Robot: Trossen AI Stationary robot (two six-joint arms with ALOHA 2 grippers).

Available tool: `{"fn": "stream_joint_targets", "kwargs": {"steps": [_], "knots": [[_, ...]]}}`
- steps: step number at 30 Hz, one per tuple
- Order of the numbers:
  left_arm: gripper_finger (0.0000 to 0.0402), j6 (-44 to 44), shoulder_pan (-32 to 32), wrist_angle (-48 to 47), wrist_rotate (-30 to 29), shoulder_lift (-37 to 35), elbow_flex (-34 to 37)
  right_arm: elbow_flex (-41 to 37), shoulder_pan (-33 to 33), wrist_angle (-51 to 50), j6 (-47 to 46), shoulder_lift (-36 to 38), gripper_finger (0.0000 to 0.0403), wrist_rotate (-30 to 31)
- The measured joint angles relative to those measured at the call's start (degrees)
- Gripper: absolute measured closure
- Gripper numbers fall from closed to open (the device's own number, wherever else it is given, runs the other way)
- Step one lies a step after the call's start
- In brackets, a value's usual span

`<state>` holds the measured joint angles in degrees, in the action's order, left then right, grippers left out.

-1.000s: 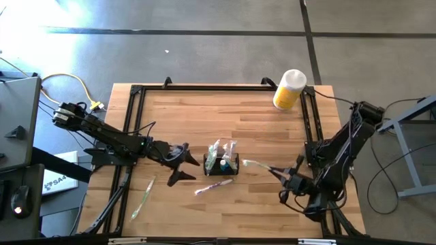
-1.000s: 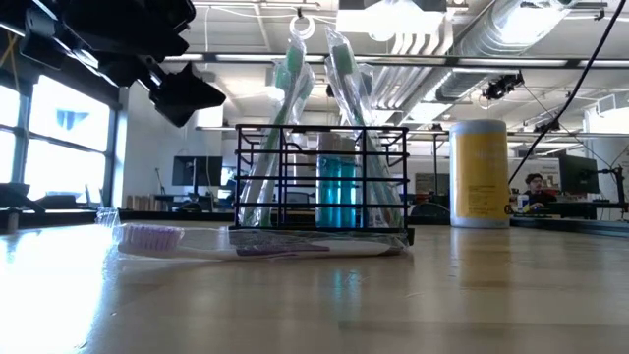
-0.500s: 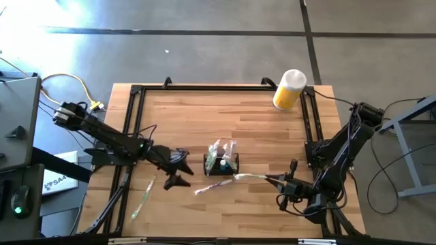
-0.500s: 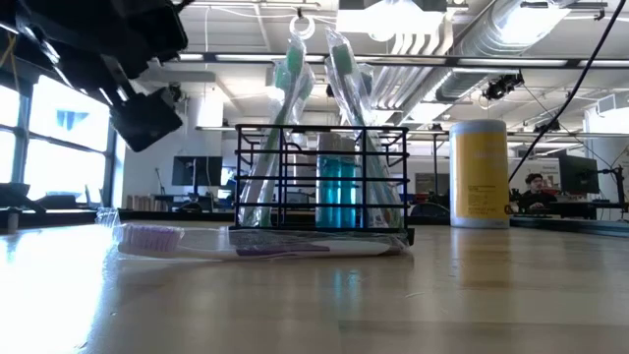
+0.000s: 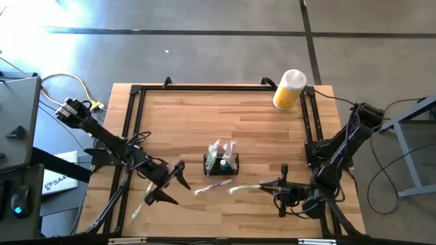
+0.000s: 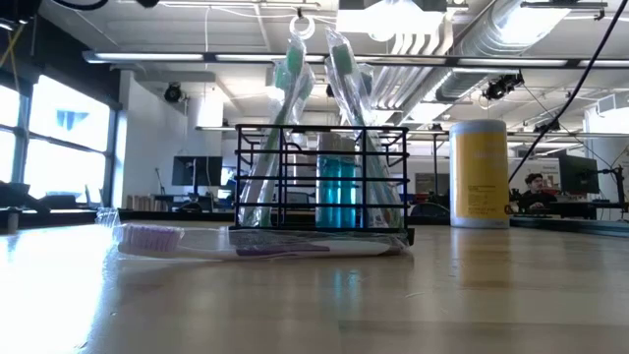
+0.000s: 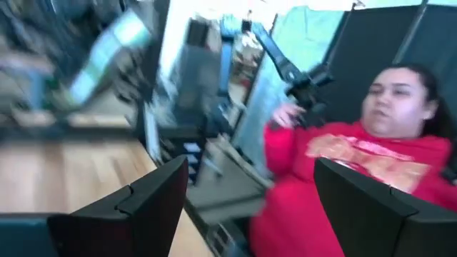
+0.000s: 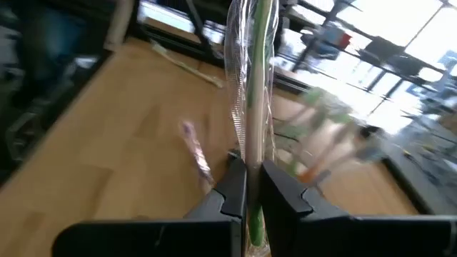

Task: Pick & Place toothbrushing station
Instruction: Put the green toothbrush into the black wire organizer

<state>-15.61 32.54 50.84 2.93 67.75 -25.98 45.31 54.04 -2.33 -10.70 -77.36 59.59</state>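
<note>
We see the toothbrushing station, a small black wire organiser box, standing upright near the middle of the wooden table, with wrapped toothbrushes sticking up out of it and a blue item inside. A purple toothbrush lies flat on the table just on the near side of the box; in the low view it stretches along the box's foot. Our right gripper is near the table's near right corner, its fingers clenched on a clear-wrapped green toothbrush whose free end points left toward the purple one. Our left gripper hangs over the near left part of the table, fingers spread wide and grasping nothing, close to another green toothbrush lying by the left rail. A yellow bottle with a white cap stands at the far right corner, well apart from the box. In the left wrist view a person in a red top sits beyond the table.
</note>
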Motion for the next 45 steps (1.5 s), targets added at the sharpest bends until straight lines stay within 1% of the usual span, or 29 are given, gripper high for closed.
{"fn": "stream_joint_targets", "kwargs": {"steps": [2,5,9,14,19,23,25,28,32,36,39,45], "knots": [[0.0105,3.7,0.2,1.1,-2.7,0.0,0.0,-1.6,-1.3,6.5,4.6,0.0,0.0388,-4.4],[0.0105,7.0,0.1,0.8,-8.8,0.0,0.0,-3.9,-2.9,15.1,10.2,0.0,0.0388,-11.1],[0.0105,11.6,0.1,-0.4,-15.2,0.0,0.0,-6.7,-5.1,23.2,14.2,0.0,0.0388,-18.2],[0.0105,18.3,0.1,3.5,-19.8,2.9,-0.1,-9.1,-8.1,30.2,15.7,0.0,0.0388,-25.0],[0.0105,25.2,0.1,3.7,-22.2,10.1,-5.9,-10.8,-11.1,34.9,16.5,0.0,0.0388,-30.9],[0.0105,30.5,0.1,2.6,-22.2,16.7,-12.8,-11.0,-12.1,35.2,16.5,0.0,0.0388,-32.5],[0.0105,31.0,-0.1,1.7,-22.2,19.5,-16.5,-11.0,-12.2,35.8,16.4,-0.5,0.0388,-32.7],[0.0105,31.9,-0.7,-2.1,-22.3,22.6,-21.6,-11.0,-12.2,36.2,16.6,-1.6,0.0388,-32.9],[0.0105,33.1,-0.7,-7.1,-22.7,24.7,-27.3,-11.0,-12.5,37.3,16.6,-2.9,0.0388,-33.1],[0.0105,34.8,-0.7,-10.2,-22.8,26.3,-31.2,-11.0,-13.3,37.9,16.6,-3.4,0.0388,-34.6],[0.0105,34.9,-0.7,-10.7,-22.9,27.4,-33.3,-11.0,-13.7,37.8,16.5,-3.4,0.0388,-34.7],[0.0105,34.9,-0.7,-11.0,-22.9,28.1,-35.3,-11.0,-14.3,37.2,16.0,-3.4,0.0388,-34.8]]}}
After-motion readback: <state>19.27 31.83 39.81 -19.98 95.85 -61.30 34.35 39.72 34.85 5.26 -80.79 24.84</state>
